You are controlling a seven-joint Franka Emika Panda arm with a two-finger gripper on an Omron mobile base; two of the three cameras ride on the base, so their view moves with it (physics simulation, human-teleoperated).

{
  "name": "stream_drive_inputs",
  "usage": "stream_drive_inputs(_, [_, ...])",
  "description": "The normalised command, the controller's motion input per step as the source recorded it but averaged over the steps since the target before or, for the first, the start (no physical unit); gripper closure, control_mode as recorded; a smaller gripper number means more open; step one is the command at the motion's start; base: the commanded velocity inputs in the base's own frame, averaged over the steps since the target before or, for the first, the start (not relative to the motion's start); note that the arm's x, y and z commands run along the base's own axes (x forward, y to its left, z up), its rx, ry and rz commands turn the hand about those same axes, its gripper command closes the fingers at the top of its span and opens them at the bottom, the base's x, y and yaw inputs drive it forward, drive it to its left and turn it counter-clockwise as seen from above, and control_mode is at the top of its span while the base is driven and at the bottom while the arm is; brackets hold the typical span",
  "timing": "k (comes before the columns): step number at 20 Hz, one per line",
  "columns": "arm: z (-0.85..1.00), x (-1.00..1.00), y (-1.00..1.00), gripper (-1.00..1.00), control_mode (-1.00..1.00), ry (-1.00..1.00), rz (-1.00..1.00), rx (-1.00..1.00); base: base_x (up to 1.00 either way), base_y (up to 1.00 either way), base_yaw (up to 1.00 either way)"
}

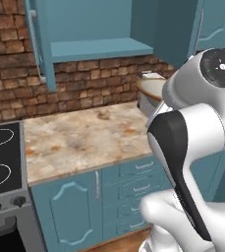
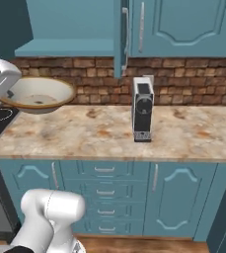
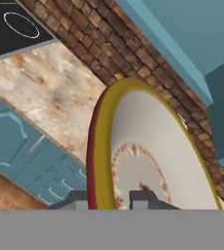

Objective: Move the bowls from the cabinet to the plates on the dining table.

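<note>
Bowl [image 3: 152, 161] pinched at rim by gripper [image 3: 116, 199] above counter [image 2: 104, 133]; slip risked if tilted during carry

bowl [image 2: 38, 96]: smooth glazed look, cream inside, tan-yellow rim, faint red pattern at centre. worktop [image 2: 109, 136] under it: polished beige marble, rust mottling. wall [image 2: 183, 81] behind worktop: rough matt red-brown brick. cabinet [image 1: 92, 34] above worktop: matt teal painted panels, silver metal bar handles. coffee machine [image 2: 143, 109] on worktop: brushed silver and black, plastic look. cooktop [image 1: 1, 157] beside worktop: glossy black glass. floor [image 2: 144, 244] below: wood
</note>
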Motion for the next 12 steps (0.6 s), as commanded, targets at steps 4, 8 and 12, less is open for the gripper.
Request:
stream_drive_inputs(4, [0.0,0.0,0.0,1.0,1.0,0.0,0.0,0.0,-0.66,0.0,0.24])
stream_drive_inputs(8, [0.0,0.0,0.0,1.0,1.0,0.0,0.0,0.0,-0.38,0.0,0.57])
stream_drive_inputs(12, [0.0,0.0,0.0,1.0,1.0,0.0,0.0,0.0,-0.42,0.05,0.63])
